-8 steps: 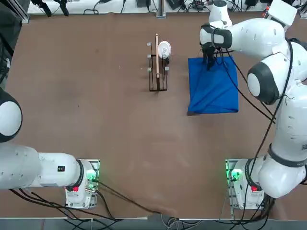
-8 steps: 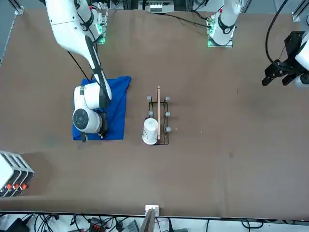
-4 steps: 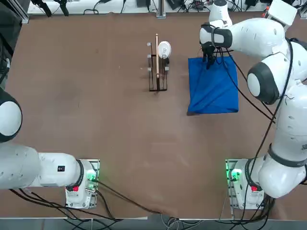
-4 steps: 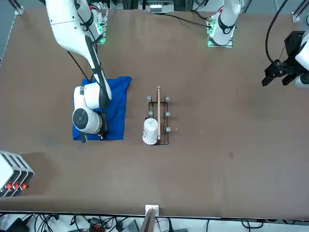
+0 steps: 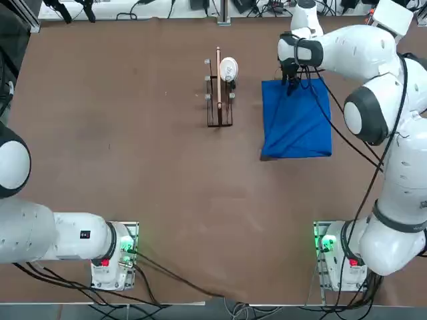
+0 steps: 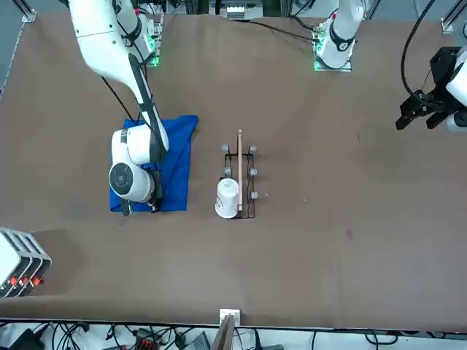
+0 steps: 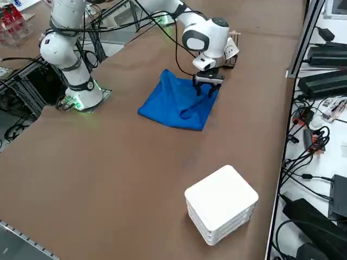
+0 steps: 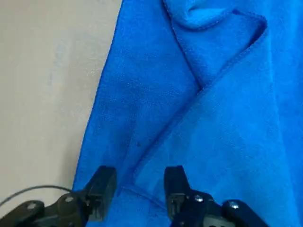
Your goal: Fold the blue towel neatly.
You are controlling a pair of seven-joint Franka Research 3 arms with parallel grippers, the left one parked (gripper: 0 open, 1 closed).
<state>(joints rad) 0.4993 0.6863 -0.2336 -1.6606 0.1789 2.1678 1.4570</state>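
The right gripper stood with its two fingers apart over the blue towel, a folded hem running beneath it and the cloth reaching from under it back toward its arm's base. To its left, bare tabletop lay open between the towel's side edge and the wire rack; well off to its right sat the stacked white trays, clear of the cloth.

Wrist view soft; sheen on tabletop beside right gripper. My overhead view's evenly bright.
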